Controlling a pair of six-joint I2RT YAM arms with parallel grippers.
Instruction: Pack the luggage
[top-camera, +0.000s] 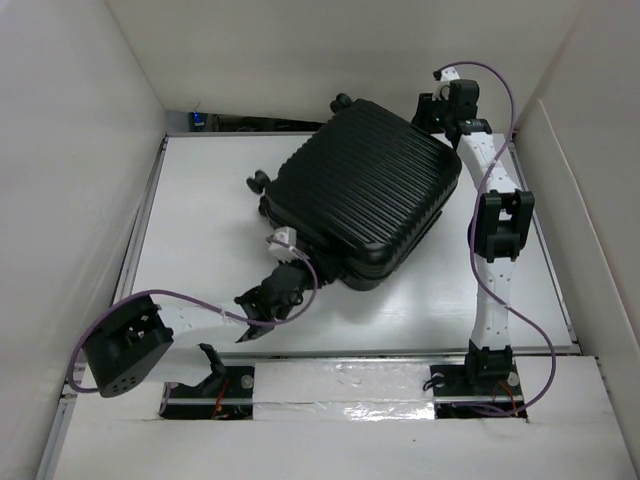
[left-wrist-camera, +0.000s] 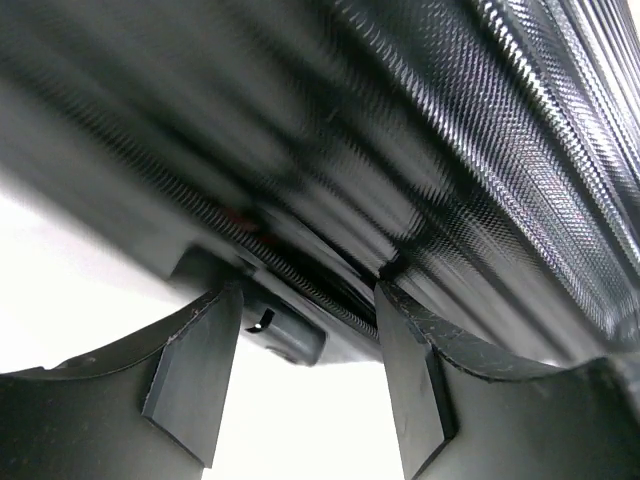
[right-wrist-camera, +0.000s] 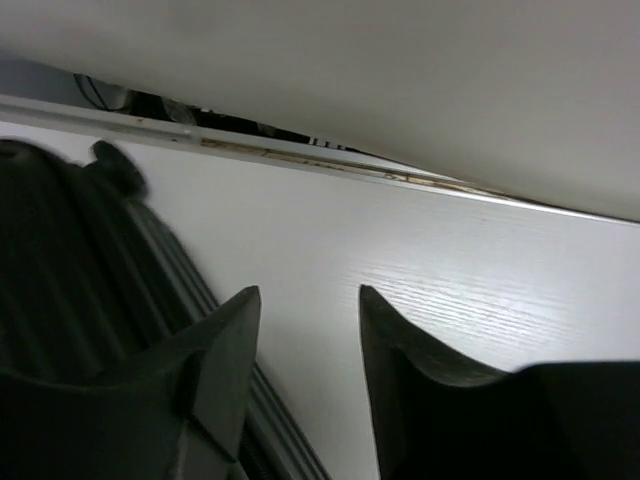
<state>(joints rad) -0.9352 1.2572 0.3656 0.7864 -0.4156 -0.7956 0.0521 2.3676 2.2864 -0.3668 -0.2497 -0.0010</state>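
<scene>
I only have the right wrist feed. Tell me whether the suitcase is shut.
Observer: Shut. The top camera shows the black suitcase lying flat on the table, turned diagonally, with both ribbed shells together.
Operator: Give me the left arm's position.
Observer: The left gripper is at the suitcase's near-left side, right up against its edge.
Operator: Report its jaws.
Observer: Open. In the left wrist view they point at the seam between the shells, and nothing is clamped between them.
</scene>
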